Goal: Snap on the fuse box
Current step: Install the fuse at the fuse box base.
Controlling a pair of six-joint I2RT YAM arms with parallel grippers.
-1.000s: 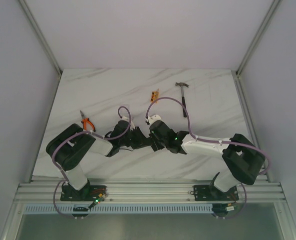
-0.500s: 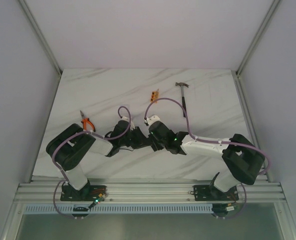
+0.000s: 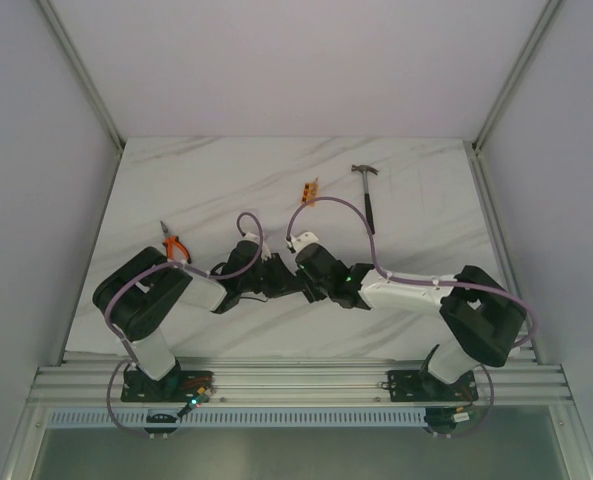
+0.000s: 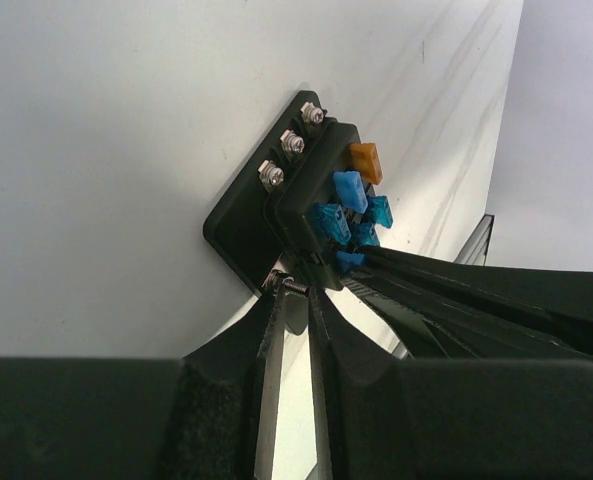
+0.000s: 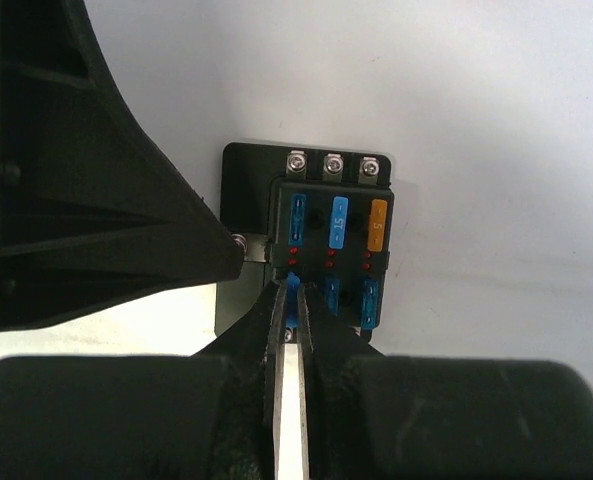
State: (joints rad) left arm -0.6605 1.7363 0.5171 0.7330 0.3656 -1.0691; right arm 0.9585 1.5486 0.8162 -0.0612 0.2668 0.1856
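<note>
White marble table [image 3: 226,180] under grey walls: we find the fuse box [image 5: 331,250] lying toward the near side, between both wrists. Our left gripper [image 4: 294,290] pinches narrowly on its side tab. Our right gripper [image 5: 294,300] is closed, tips against a blue fuse [image 5: 293,283]. Fuses sit bare and we see no cover, so snapping looks unfinished. Hammer [image 3: 368,190], orange block [image 3: 309,188] and pliers [image 3: 174,243] lie well apart, obstructing nothing.
</note>
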